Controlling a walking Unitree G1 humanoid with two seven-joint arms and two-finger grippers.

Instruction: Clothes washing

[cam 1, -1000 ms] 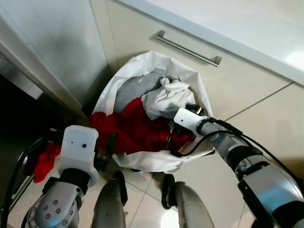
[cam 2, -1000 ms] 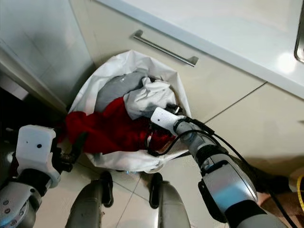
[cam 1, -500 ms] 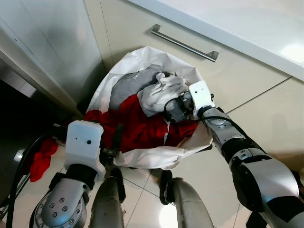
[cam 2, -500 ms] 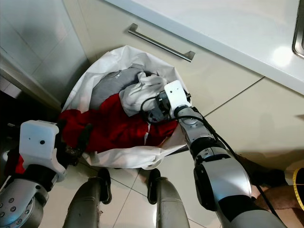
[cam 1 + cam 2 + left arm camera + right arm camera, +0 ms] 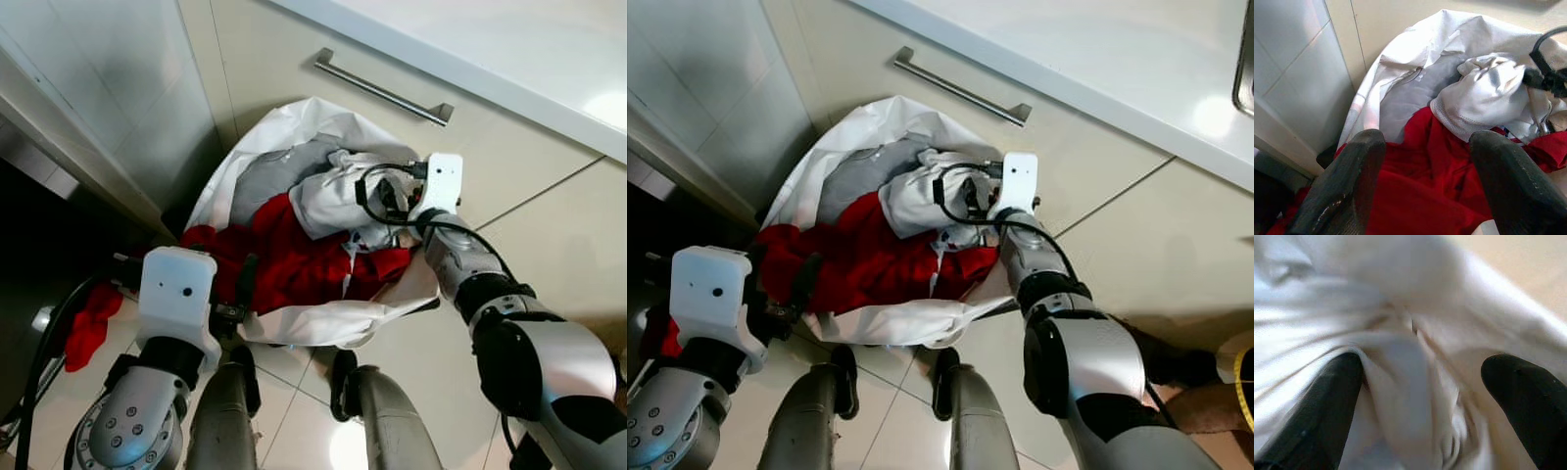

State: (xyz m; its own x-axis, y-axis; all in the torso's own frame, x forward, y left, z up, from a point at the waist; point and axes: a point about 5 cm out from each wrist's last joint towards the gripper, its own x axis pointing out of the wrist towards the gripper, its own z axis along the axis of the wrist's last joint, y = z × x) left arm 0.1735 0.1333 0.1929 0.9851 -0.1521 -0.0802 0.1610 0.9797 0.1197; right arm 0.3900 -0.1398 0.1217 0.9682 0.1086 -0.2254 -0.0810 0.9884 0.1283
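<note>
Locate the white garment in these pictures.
In the eye views the white garment lies atop the laundry bag, right of the grey garment and above the red one, with the right gripper open around its folds.

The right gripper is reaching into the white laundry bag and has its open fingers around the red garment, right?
Not quite. The right gripper is in the white laundry bag with its fingers open, but the cloth between them is the white garment, as the right wrist view shows. The red garment lies lower in the bag, nearer the left gripper.
</note>
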